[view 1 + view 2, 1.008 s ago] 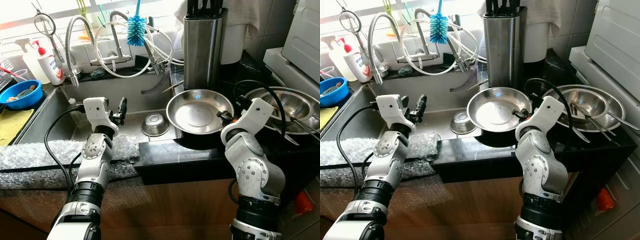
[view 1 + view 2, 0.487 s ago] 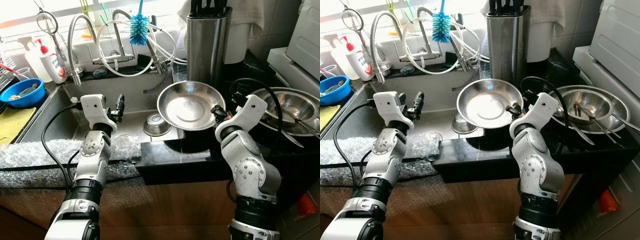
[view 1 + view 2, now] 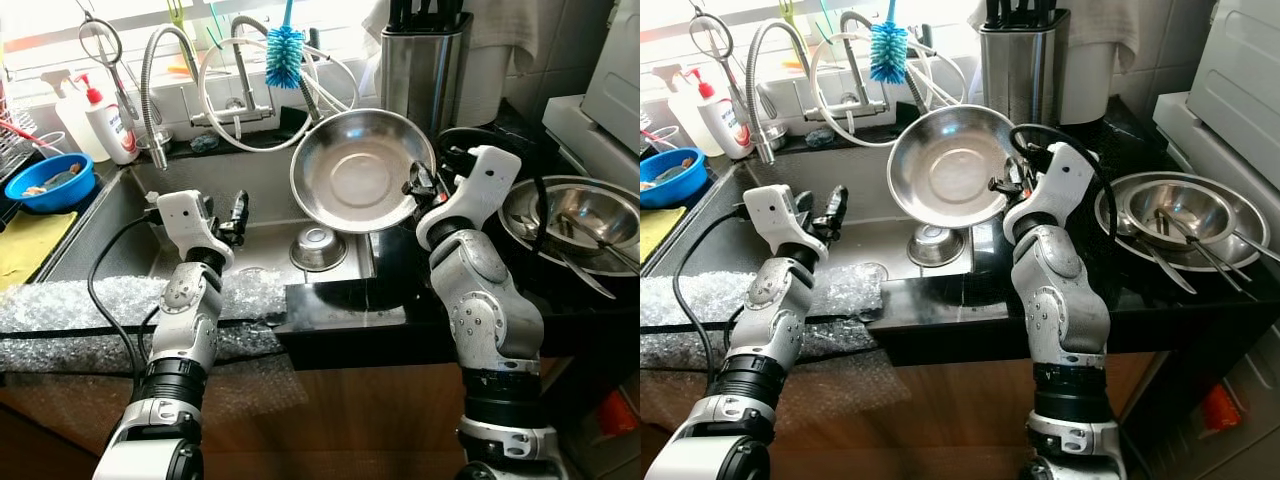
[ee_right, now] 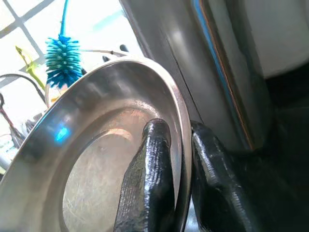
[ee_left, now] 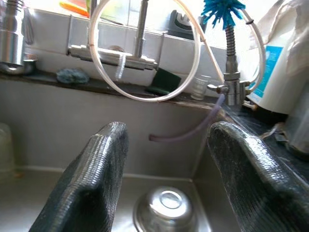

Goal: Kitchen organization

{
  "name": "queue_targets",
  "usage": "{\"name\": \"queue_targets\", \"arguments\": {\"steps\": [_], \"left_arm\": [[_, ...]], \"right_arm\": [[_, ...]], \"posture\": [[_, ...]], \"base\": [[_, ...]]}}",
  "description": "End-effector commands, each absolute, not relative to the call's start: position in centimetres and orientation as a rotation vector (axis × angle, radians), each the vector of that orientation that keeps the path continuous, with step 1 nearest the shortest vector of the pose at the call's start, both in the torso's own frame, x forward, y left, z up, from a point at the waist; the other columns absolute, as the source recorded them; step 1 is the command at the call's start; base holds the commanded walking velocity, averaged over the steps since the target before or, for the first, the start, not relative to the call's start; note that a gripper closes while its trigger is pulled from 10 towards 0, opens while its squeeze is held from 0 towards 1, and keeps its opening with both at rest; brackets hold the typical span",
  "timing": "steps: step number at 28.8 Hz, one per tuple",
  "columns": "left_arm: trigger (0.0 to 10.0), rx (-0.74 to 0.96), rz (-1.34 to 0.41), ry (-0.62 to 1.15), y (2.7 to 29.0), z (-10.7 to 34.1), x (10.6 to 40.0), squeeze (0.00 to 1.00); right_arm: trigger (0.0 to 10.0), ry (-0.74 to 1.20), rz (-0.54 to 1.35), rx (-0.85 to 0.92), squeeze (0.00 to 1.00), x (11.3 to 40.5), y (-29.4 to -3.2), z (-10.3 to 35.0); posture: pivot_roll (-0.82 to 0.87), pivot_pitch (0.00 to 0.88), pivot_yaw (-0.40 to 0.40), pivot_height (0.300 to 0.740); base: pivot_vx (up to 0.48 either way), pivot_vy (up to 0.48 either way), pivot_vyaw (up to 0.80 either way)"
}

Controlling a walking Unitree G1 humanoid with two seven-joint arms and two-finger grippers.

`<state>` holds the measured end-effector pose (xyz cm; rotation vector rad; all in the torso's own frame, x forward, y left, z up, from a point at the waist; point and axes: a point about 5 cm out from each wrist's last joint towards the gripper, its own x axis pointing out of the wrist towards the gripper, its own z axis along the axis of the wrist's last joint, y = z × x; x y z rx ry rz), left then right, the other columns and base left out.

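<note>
**Steel plate held tilted over the sink**

Above the sink [image 3: 120,230], centre frame, the right gripper [image 3: 412,185] pinches the steel plate [image 3: 360,170] by its rim, tilted up. Lower left, the left gripper [image 5: 166,159] hangs open, to the left of a small upturned bowl [image 3: 318,248].

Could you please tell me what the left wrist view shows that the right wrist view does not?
The left wrist view looks past the open left tool into the sink, at a small upturned steel bowl, a coiled white hose and the tap. The right wrist view has the right tool pinching the rim of a large steel pan beside the knife block. Both catch the blue bottle brush.
</note>
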<state>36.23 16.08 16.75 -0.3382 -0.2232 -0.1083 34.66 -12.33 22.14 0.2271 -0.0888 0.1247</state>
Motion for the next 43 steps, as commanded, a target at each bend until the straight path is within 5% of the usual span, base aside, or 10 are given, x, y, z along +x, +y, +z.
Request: {"name": "queue_targets", "arguments": {"steps": [1,15,21,43], "left_arm": [[10.0,-0.365,-0.113,-0.239,16.8,17.2,36.0,0.0],[10.0,-0.561,-0.32,-0.218,15.4,18.0,35.6,0.0],[10.0,-0.566,-0.535,-0.171,12.5,18.0,34.6,0.0],[10.0,-0.678,-0.597,-0.168,11.1,18.9,34.3,0.0]], "right_arm": [[10.0,-0.165,0.184,0.15,0.0,34.9,-11.2,23.4],[10.0,-0.267,0.189,0.032,0.0,35.8,-12.1,24.2],[10.0,-0.324,0.208,0.001,0.0,36.1,-12.2,25.1],[10.0,-0.357,0.291,0.006,0.0,36.2,-10.2,24.9]], "posture": [[-0.1,0.0,0.134,0.74],[-0.09,0.0,0.143,0.74],[-0.11,0.0,0.161,0.74],[-0.1,0.0,0.155,0.74]], "base": [[0.0,0.0,0.0],[0.0,0.0,0.0],[0.0,0.0,0.0],[0.0,0.0,0.0]]}}
